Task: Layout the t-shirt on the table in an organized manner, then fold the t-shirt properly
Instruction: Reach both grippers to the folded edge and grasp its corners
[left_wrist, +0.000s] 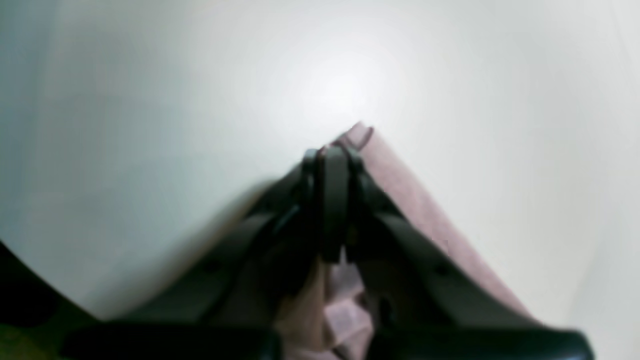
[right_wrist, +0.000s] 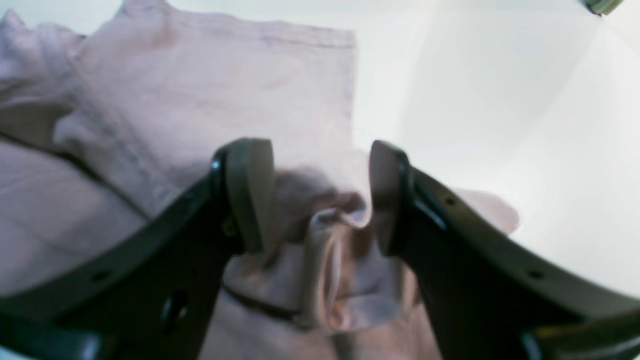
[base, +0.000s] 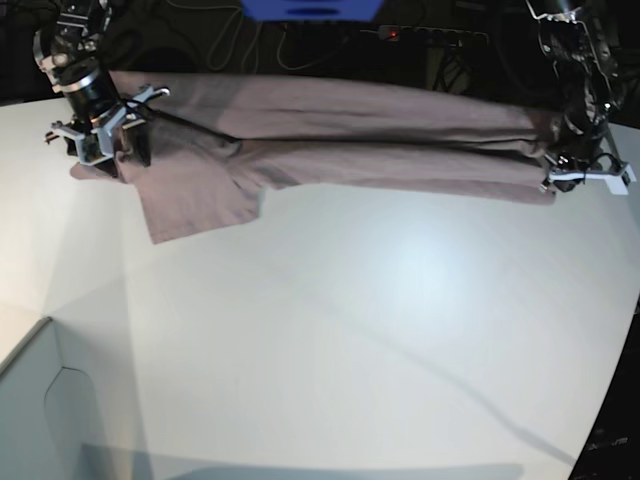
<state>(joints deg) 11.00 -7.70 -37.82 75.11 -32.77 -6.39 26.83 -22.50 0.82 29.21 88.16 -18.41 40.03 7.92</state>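
Soft, light t-shirt (base: 340, 140) gets stretched over the tabletop (base: 350, 330): left gripper (left_wrist: 334, 155) is clamped on a corner, right gripper (right_wrist: 320, 195) is spread wide around bunched fabric, probably a sleeve.

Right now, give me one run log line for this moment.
left tool: shut on t-shirt corner | right tool: open around bunched fabric | t-shirt: stretched along table far edge

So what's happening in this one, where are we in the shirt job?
A two-armed robot is working a mauve t-shirt stretched across the far side of the white table. The left gripper is shut on a corner of the fabric at one end. The right gripper is at the other end, by a sleeve, its jaws open astride a bunched fold and not pinching it. The shirt is long and wrinkled, not laid flat, and no proper folding is done.
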